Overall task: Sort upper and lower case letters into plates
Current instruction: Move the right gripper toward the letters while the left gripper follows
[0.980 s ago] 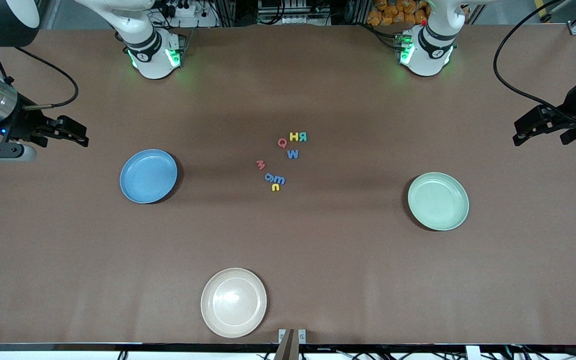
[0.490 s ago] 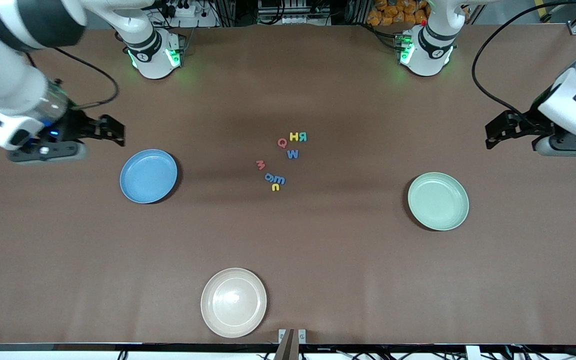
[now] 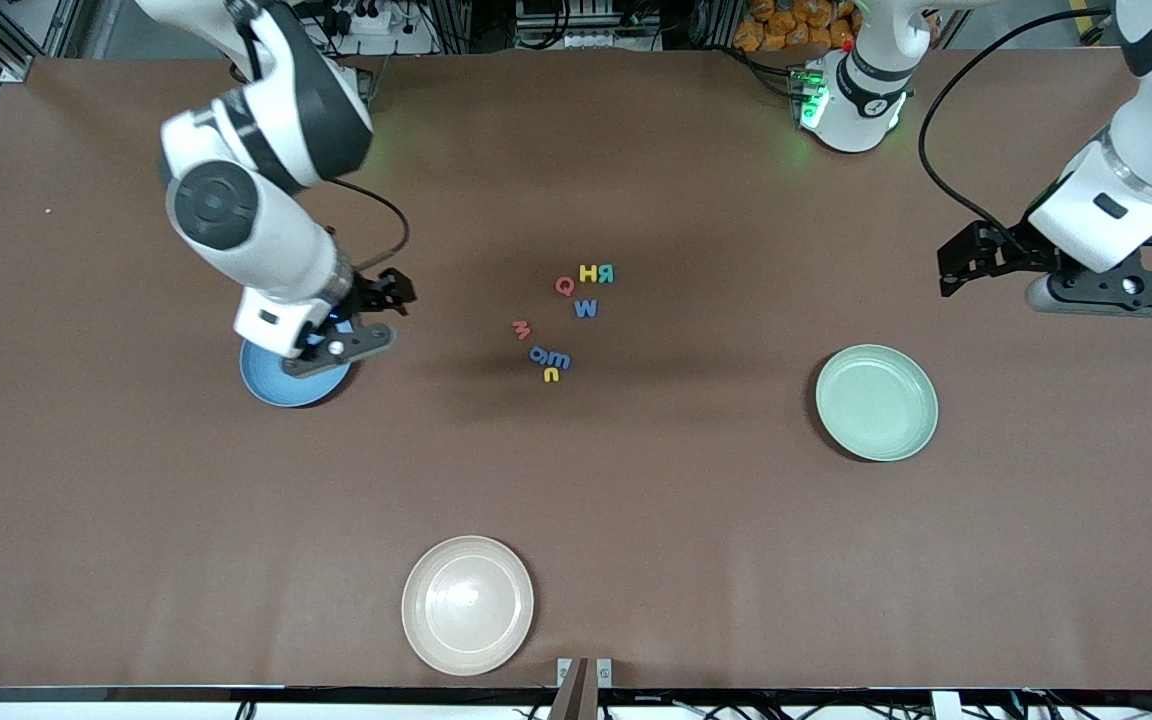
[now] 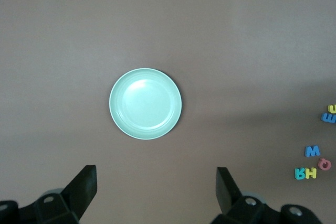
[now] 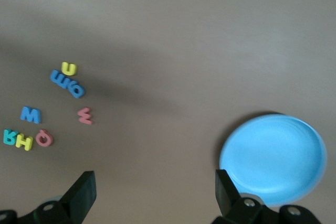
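Observation:
Several small letters (image 3: 566, 320) in red, yellow, blue and teal lie in a loose cluster at the table's middle. They also show in the wrist views as letters (image 4: 315, 163) and letters (image 5: 52, 108). The blue plate (image 3: 276, 385) sits toward the right arm's end, partly hidden under the right hand. My right gripper (image 3: 394, 292) hangs open and empty over the table between that plate and the letters. The mint plate (image 3: 876, 402) lies toward the left arm's end. My left gripper (image 3: 948, 270) is open and empty, up over bare table beside the mint plate (image 4: 145, 103).
A cream-white plate (image 3: 467, 604) lies near the table edge closest to the front camera. The left arm's base (image 3: 851, 95) stands at the table's back edge. Brown tabletop surrounds the letters on all sides.
Both arms have swung in from the table's ends. The right hand travelled a long way and now covers part of the blue plate. The left hand moved a little toward the middle. Letters and plates are unmoved.

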`<act>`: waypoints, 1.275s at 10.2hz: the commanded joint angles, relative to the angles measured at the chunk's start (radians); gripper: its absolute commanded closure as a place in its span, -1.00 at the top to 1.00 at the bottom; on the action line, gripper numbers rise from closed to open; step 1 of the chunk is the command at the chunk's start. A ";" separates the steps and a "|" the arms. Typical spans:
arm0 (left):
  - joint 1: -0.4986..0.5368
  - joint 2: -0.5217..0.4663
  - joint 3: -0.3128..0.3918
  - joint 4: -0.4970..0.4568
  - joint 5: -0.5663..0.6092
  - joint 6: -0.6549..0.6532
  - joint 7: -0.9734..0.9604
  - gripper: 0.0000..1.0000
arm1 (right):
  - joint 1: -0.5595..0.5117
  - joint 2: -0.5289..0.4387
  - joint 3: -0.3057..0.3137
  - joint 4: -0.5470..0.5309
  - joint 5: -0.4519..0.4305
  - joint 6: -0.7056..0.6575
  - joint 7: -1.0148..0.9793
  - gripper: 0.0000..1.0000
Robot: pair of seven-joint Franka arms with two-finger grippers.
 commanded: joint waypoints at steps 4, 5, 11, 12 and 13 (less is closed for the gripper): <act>-0.003 -0.012 -0.064 -0.086 0.008 0.078 -0.088 1.00 | -0.008 0.050 0.140 -0.142 -0.008 0.277 0.150 1.00; -0.003 -0.009 -0.076 -0.089 0.008 0.084 -0.122 1.00 | -0.002 0.061 0.157 -0.189 -0.013 0.344 0.175 1.00; -0.009 -0.010 -0.127 -0.144 0.011 0.123 -0.242 1.00 | 0.055 0.210 0.168 -0.183 -0.183 0.432 0.278 1.00; -0.008 -0.010 -0.138 -0.149 0.013 0.127 -0.265 1.00 | 0.055 0.237 0.168 -0.181 -0.214 0.469 0.302 1.00; -0.008 -0.009 -0.145 -0.149 0.013 0.128 -0.282 1.00 | 0.064 0.250 0.168 -0.181 -0.228 0.493 0.312 1.00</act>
